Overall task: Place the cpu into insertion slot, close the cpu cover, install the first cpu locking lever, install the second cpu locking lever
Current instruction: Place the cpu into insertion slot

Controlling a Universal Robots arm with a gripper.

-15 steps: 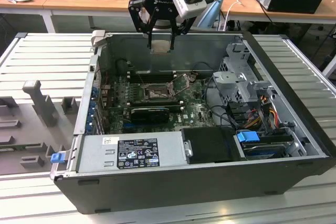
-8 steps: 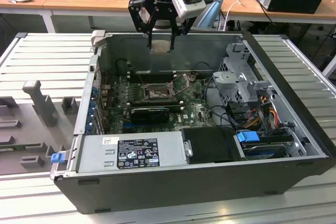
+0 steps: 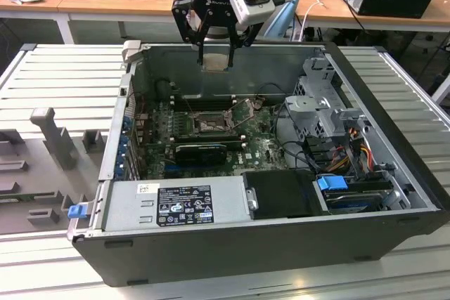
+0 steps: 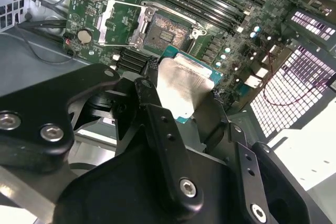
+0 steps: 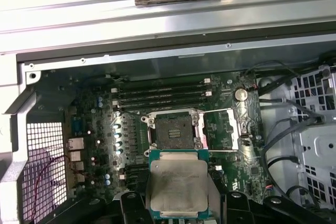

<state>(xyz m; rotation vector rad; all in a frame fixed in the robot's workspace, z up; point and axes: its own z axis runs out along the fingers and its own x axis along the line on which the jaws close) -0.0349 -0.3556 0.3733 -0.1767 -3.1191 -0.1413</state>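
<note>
My gripper (image 3: pixel 214 50) hangs above the open computer case, shut on the cpu (image 3: pixel 214 60), a flat square chip with a silver-grey top. In both wrist views the cpu (image 5: pixel 178 184) (image 4: pixel 184 85) sits between the black fingers (image 4: pixel 152 103), well above the green board. The insertion slot (image 5: pixel 172 129) (image 4: pixel 167 32) (image 3: pixel 211 124) lies bare below, a dark square socket with a metal rim. The cpu cover (image 5: pixel 223 128) (image 4: pixel 119 22) is flipped open beside the socket. The locking levers are open too.
Long black memory slots (image 5: pixel 160 95) run beside the socket. A black card (image 3: pixel 200 151) stands on the board, with a silver-grey power supply (image 3: pixel 274 193) at the case front. A drive cage (image 3: pixel 320 103) and cables (image 3: pixel 344 152) are at the exterior view's right, grey foam fixtures (image 3: pixel 53 138) at its left.
</note>
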